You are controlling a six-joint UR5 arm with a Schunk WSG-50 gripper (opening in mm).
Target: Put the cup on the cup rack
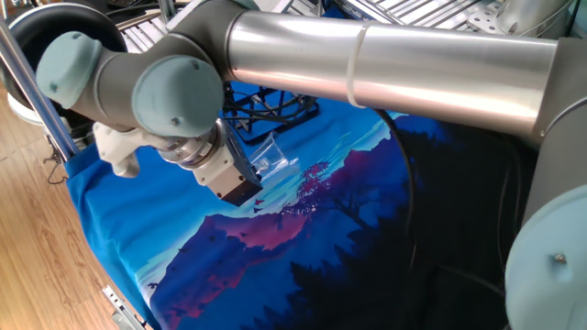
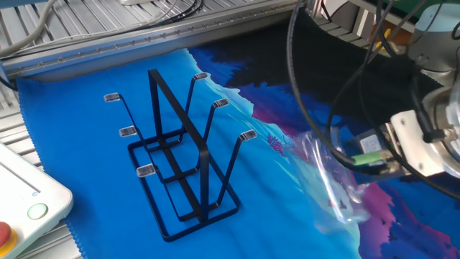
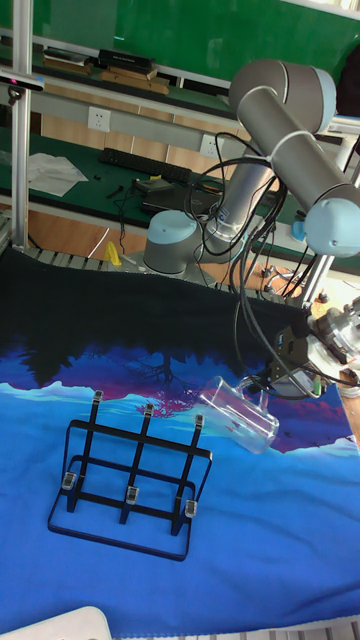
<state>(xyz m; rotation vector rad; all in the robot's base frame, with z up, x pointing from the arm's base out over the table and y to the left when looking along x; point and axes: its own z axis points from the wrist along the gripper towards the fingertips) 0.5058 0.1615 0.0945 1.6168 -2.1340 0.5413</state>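
Observation:
The cup (image 3: 240,412), a clear glass mug, hangs tilted on its side just above the blue cloth, to the right of the cup rack (image 3: 130,470). My gripper (image 3: 264,392) is shut on its handle. In the other fixed view the cup (image 2: 329,193) looks blurred, about a cup's length right of the black wire cup rack (image 2: 183,162), with my gripper (image 2: 352,164) behind it. In one fixed view the cup (image 1: 272,154) shows beside the gripper body (image 1: 231,176), whose fingertips are hidden. The cup rack (image 1: 275,105) stands upright behind the arm.
A white control box (image 2: 25,198) with green and red buttons sits at the cloth's left corner. Aluminium rails (image 2: 144,29) run along the far edge. Cables (image 2: 338,79) hang by the wrist. The cloth ends at the table edge (image 1: 119,302).

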